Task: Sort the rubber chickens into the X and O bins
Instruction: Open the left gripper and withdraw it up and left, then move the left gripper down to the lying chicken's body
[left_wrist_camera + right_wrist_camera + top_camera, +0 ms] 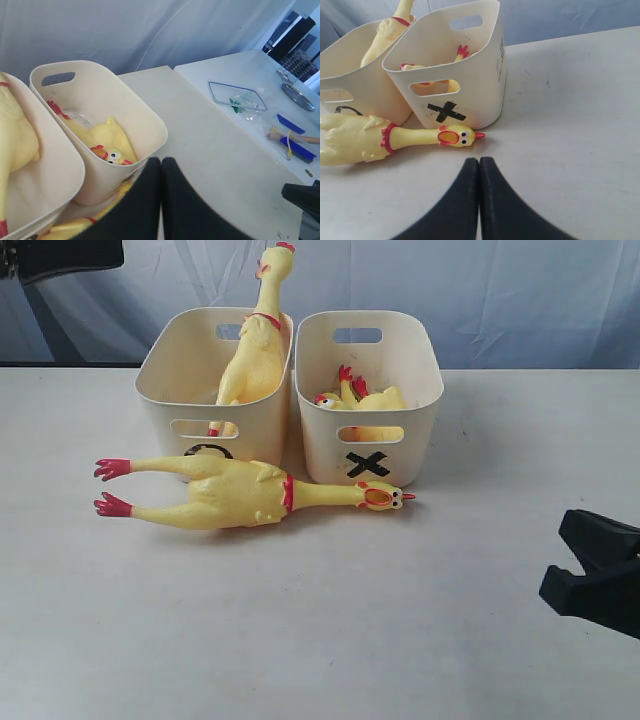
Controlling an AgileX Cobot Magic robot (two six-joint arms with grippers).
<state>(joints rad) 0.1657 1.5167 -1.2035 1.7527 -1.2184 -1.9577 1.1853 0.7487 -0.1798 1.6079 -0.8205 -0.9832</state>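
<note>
Two cream bins stand side by side. The O bin [165, 375] holds a long rubber chicken [255, 345] standing upright, its head above the rim. A small chicken [368, 400] lies in the X bin [420, 390]. Another long chicken [235, 492] lies on the table in front of both bins, head to the right. Right of that head and apart from it, my right gripper [479, 161] is shut and empty; it shows at the right edge [590, 570]. My left gripper [161, 161] is shut and empty, high up and to the left of the bins.
The white table [320, 640] carries the bins. A blue-white curtain [500, 290] hangs behind them. In the left wrist view a second table bears a clear tray [237, 95] and blue items [296, 146]. A dark shape [60, 255] fills the exterior view's top left corner.
</note>
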